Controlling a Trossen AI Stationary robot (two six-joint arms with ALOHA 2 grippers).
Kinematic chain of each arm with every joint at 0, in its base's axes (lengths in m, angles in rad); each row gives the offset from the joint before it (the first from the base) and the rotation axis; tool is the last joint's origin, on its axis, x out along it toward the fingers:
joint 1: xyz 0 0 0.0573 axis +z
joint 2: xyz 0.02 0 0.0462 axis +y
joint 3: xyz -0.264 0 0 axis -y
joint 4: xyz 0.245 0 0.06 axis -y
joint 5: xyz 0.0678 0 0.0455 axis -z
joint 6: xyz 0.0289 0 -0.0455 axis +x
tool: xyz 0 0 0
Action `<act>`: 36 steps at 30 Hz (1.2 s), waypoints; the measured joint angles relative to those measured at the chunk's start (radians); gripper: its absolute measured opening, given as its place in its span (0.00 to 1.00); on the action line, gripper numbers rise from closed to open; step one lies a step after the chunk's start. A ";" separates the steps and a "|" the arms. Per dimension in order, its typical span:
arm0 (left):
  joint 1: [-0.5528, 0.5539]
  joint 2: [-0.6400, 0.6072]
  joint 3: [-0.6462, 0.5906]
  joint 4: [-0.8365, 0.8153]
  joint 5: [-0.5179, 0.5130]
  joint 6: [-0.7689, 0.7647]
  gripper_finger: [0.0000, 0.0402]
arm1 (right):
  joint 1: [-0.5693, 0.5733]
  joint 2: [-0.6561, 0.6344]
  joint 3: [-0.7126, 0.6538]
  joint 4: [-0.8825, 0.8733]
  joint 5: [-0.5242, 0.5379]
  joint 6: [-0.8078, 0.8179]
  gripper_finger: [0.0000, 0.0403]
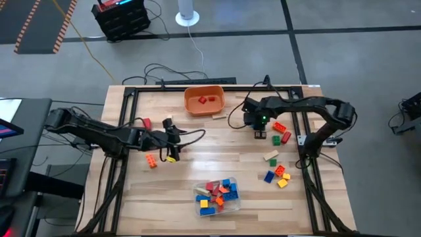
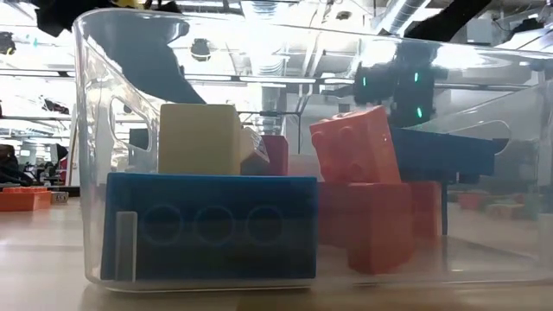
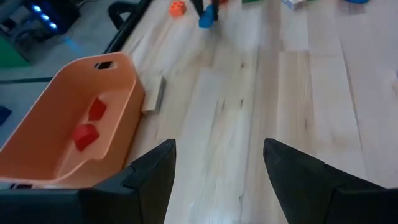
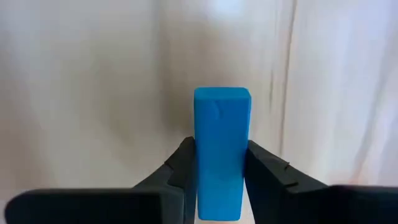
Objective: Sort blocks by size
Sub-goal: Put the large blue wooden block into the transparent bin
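Right end effector (image 4: 219, 165) is clamped on a blue block (image 4: 221, 149), fingers pressed to both its sides, out on the worktop (image 1: 217, 155) just right of the orange bowl (image 1: 204, 101). Left end effector (image 3: 217, 168) sits spread wide with nothing between its fingers, left of centre, a yellow block (image 1: 172, 158) just beside it. Two red blocks (image 1: 206, 100) lie in the bowl. The clear tub (image 1: 217, 195) at the front edge holds a mixed heap, and loose blocks (image 1: 276, 172) are scattered on the right.
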State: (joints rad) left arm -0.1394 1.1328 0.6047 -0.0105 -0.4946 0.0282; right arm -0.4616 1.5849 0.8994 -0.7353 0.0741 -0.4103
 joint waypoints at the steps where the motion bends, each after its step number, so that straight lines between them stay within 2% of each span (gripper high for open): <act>1: 0.003 -0.014 -0.010 0.000 0.000 -0.007 0.59 | 0.013 -0.027 0.010 0.003 -0.035 0.015 0.31; 6: 0.011 -0.044 -0.023 -0.001 0.001 -0.033 0.59 | 0.129 -0.144 0.027 0.050 -0.181 0.091 0.31; 10: 0.010 -0.035 -0.023 0.002 0.002 -0.034 0.59 | 0.287 -0.225 0.038 0.210 -0.333 0.202 0.31; 15: 0.011 -0.034 -0.023 -0.023 -0.015 -0.094 0.59 | 0.530 -0.227 0.038 0.465 -0.345 0.356 0.34; 18: 0.010 -0.036 -0.023 -0.052 -0.016 -0.139 0.59 | 0.668 -0.173 0.060 0.493 -0.345 0.375 0.34; 21: 0.011 -0.037 -0.013 -0.099 -0.016 -0.173 0.59 | 0.759 -0.104 0.103 0.511 -0.345 0.414 0.34; 25: 0.010 -0.037 0.020 -0.115 -0.016 -0.197 0.59 | 0.820 0.005 0.157 0.574 -0.338 0.447 0.35; 28: 0.010 -0.037 0.033 -0.113 -0.016 -0.213 0.59 | 0.830 0.076 0.202 0.560 -0.339 0.469 0.38; 36: 0.010 -0.036 0.036 -0.173 0.012 -0.251 0.59 | 0.812 0.116 0.292 0.415 -0.337 0.475 0.54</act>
State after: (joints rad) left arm -0.1291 1.0966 0.6403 -0.1838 -0.4830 -0.2224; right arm 0.3508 1.7011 1.1911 -0.3203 -0.2626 0.0645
